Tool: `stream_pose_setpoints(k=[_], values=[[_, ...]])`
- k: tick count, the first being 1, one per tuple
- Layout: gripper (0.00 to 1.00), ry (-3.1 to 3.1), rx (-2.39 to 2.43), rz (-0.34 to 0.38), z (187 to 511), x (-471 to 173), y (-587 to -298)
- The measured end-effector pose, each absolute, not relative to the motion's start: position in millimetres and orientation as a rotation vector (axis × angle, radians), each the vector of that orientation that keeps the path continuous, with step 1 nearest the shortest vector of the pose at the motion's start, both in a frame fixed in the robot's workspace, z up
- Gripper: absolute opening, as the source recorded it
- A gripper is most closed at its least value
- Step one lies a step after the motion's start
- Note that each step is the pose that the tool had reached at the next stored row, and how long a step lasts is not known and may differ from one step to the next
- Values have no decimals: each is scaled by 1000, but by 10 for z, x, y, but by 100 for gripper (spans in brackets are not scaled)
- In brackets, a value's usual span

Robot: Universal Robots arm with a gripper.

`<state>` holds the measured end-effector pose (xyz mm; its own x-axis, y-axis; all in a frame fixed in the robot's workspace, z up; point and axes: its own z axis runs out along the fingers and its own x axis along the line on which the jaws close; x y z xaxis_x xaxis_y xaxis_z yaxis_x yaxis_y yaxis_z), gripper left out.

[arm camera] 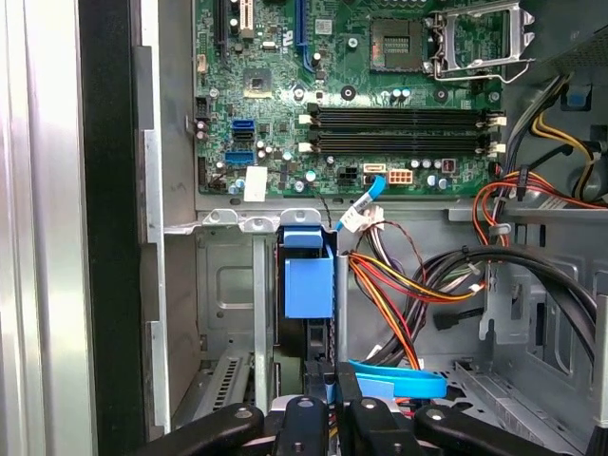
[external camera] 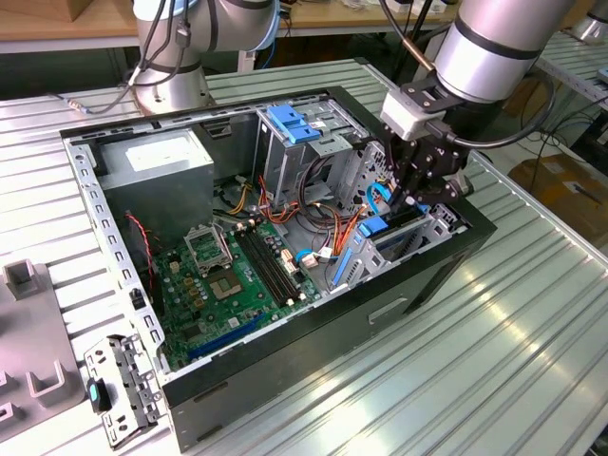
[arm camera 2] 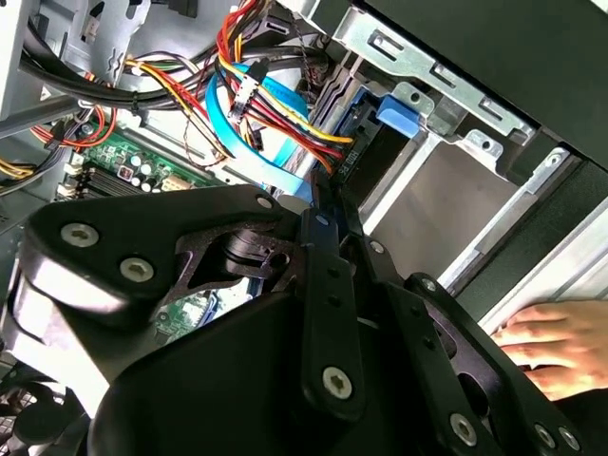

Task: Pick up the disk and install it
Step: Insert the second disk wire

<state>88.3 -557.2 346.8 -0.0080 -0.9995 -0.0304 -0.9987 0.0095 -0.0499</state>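
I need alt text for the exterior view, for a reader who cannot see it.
A robot arm's gripper reaches into an open computer case on a ribbed metal table, at a drive bay holding the disk. A green motherboard lies inside.

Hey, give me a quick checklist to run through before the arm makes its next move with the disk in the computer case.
1. Grip: gripper shut on the edge of the disk: ok.
2. Alignment: disk stands on edge inside the drive bay: ok.
3. Disk fully seated: cannot tell.
4. Cables: blue flat cable and coloured wires lie right beside the gripper: not ok.
5. People: a hand rests close beside the case: not ok.
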Motion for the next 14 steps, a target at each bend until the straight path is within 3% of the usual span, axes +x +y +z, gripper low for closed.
stream_pose_setpoints(k=[14], values=[[17, 2191, -2172, -21, 3412, 886, -5578]])
